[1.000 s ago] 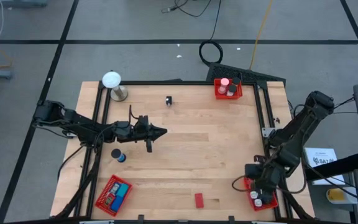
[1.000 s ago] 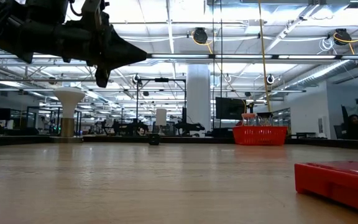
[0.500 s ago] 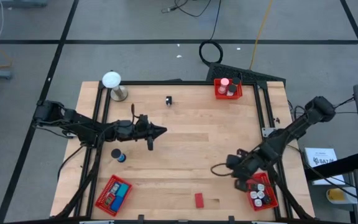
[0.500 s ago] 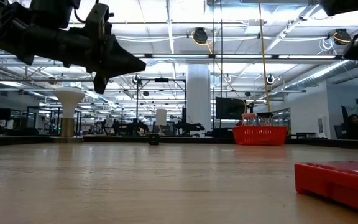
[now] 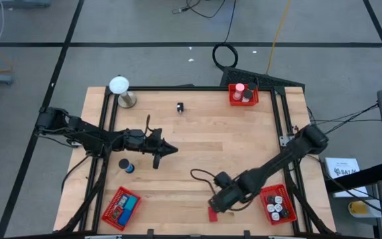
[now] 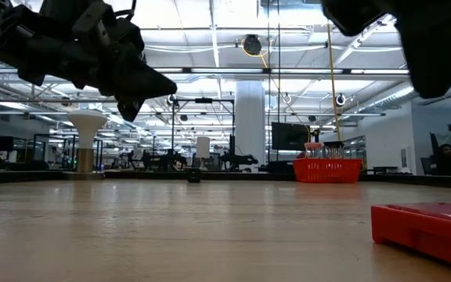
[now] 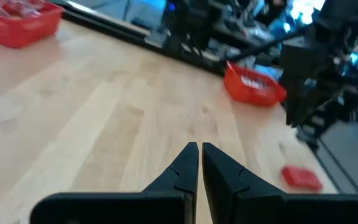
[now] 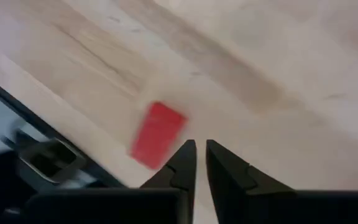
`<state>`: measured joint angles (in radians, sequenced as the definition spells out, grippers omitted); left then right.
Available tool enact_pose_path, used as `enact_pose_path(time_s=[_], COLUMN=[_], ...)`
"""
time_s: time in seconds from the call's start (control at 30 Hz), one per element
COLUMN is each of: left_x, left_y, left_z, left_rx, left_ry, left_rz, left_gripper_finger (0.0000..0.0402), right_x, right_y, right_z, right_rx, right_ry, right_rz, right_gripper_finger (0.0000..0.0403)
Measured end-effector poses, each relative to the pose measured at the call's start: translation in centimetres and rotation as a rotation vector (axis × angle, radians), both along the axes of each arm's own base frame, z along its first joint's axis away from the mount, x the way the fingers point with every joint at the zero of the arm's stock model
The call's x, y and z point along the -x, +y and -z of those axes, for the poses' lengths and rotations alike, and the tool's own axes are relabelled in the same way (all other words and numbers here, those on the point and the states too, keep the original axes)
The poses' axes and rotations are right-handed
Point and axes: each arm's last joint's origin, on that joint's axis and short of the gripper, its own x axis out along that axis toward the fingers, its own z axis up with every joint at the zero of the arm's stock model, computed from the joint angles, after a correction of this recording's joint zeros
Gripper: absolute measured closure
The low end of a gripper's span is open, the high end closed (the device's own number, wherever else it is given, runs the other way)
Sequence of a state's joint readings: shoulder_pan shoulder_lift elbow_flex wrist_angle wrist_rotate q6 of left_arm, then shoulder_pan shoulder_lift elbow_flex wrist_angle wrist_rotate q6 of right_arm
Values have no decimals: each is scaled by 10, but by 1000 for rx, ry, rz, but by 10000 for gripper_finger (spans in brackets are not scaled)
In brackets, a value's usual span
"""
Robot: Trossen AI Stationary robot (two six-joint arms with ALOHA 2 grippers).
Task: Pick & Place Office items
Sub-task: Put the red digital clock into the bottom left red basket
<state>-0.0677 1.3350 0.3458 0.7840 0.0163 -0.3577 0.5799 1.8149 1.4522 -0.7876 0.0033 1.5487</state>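
My right gripper (image 5: 212, 203) hovers over the near edge of the wooden table (image 5: 204, 139), fingers pressed together and empty, just beside the flat red block (image 5: 212, 213). To lift it cleanly I judge I must spread the fingers first, line them across its narrow sides and come down squarely, since the smooth, hard slab lies flush on the grain. My left gripper (image 5: 173, 149) waits, also pressed together, over the left half near the small blue roll (image 5: 126, 166).

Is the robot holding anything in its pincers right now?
No. Both are shut and empty: the right pincer hangs above the red block, the left pincer over bare table.
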Motion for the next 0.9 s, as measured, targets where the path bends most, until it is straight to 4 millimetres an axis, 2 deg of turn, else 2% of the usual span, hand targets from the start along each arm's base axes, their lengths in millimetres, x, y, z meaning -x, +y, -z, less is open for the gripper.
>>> enact_pose_path(time_s=[0.1,0.23,0.4,0.5,0.63,0.9], left_x=[1,1,2,2,2,2], left_y=[0,0,0,0,0,0], left_z=[3,5,6,7,8,8], left_rx=[-30,-37,-67,-64,-64,-67], left_ry=[33,45,61,70,75,76], left_rz=[20,20,28,28,28,24], left_gripper_finger=[380,380,380,380,380,380], right_x=[-15,-26,-27,-28,-28,-37], right_y=[14,28,31,31,31,21], right_z=[7,18,34,38,41,40], right_rx=[-92,-205,-209,-213,-209,-227], right_ry=[-12,-37,30,44,57,43], right_rz=[129,241,314,319,332,346], right_gripper_finger=[351,277,173,130,112,123])
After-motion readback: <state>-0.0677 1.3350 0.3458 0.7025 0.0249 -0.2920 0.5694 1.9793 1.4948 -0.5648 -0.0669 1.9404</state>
